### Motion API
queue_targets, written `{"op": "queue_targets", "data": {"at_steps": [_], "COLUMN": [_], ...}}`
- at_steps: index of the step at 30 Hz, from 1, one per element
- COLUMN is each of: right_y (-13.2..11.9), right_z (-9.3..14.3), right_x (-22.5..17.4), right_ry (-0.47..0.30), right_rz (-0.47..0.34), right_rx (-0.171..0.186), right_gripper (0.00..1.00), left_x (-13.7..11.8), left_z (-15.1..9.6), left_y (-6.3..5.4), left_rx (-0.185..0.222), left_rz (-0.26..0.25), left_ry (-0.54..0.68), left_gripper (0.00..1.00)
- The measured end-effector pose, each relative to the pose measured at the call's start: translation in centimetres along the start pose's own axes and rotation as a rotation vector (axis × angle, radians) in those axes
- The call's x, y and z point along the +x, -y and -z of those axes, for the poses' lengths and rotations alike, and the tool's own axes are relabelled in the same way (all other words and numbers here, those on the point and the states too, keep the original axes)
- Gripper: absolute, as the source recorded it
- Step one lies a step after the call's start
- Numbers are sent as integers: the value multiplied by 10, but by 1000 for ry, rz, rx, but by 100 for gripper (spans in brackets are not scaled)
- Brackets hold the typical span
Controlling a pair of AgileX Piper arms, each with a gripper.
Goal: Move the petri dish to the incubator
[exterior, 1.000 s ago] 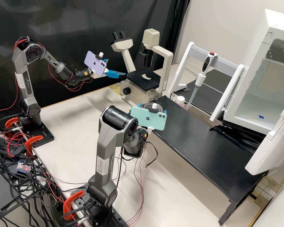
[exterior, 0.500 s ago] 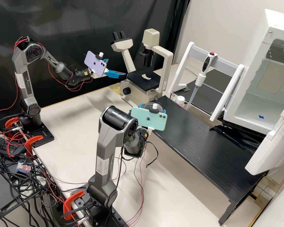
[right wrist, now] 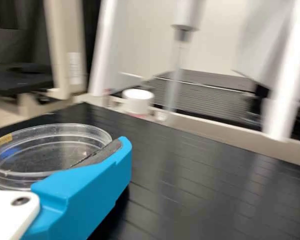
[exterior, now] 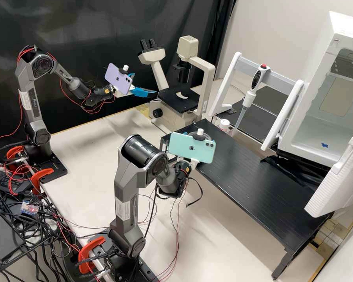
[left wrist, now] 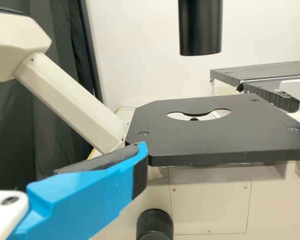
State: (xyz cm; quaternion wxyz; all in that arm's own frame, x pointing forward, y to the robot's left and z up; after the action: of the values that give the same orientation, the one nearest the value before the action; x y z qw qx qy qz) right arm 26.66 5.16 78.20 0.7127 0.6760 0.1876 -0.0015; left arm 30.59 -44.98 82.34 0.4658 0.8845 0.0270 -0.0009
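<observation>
While our right gripper (exterior: 182, 163) holds the clear round petri dish (right wrist: 42, 155) in blue fingers (right wrist: 87, 187) over the black slatted table (exterior: 255, 176), our left gripper (exterior: 146, 83) sits by the beige microscope (exterior: 174, 100), fingers wide.

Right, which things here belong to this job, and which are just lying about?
Job:
clear round plastic petri dish
right blue-fingered pincer
white box-shaped incubator

Idle:
cream angular microscope
white red-buttoned pipette
small white-capped pot
</observation>
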Motion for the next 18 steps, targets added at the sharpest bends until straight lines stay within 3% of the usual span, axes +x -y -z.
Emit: {"op": "queue_targets", "data": {"at_steps": [3,7,14,18], "right_y": [-23,-53,-118,-151], "right_z": [-16,-35,-68,-87], "right_x": [-9,-18,-30,-28], "right_ry": [41,111,200,274], "right_rz": [-55,-178,-370,-436], "right_rx": [-7,29,-35,-52], "right_gripper": [0,0,0,0], "left_x": [0,0,0,0], "left_z": [0,0,0,0], "left_y": [0,0,0,0], "left_rx": [0,0,0,0], "left_rz": [0,0,0,0], "left_ry": [0,0,0,0], "left_gripper": [100,100,100,100]}}
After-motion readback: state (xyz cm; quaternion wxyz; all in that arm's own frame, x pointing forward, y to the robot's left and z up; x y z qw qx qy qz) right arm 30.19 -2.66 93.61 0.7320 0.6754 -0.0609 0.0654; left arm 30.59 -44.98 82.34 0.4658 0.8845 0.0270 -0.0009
